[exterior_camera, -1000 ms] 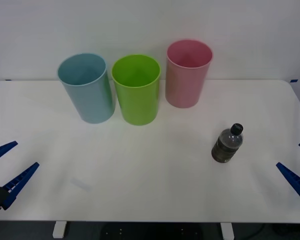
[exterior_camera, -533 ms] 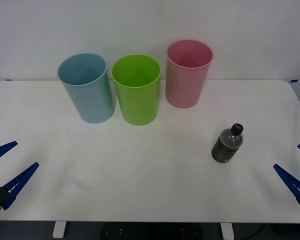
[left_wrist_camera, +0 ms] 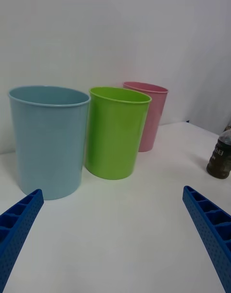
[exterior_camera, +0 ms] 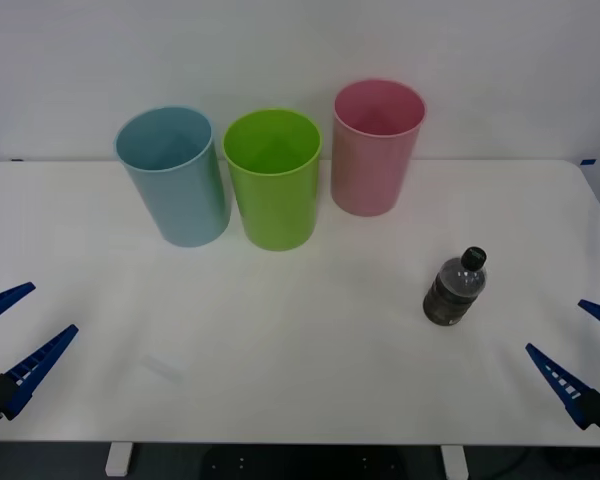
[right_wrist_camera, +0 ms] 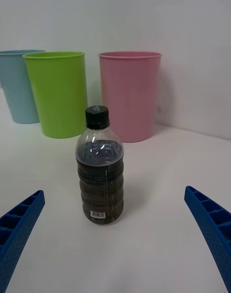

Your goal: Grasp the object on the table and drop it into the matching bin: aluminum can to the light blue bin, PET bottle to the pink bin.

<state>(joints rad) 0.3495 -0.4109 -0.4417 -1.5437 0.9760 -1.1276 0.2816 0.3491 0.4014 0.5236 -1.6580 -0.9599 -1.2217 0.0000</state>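
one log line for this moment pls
right gripper: open, near bottle | left gripper: open, parked | bottle: upright on table

From my left wrist camera the bottle (left_wrist_camera: pixel 222 154) is cut by the frame edge, so I get just one side of it and no cap. The pink bin (left_wrist_camera: pixel 152 115) sits half hidden behind the green bin (left_wrist_camera: pixel 115 130) there. Ahead of my right fingers (right_wrist_camera: pixel 207 225), the blue bin (right_wrist_camera: pixel 18 86) is clipped by the edge and partly covered by the green one. The bottle's label print is too small to read.
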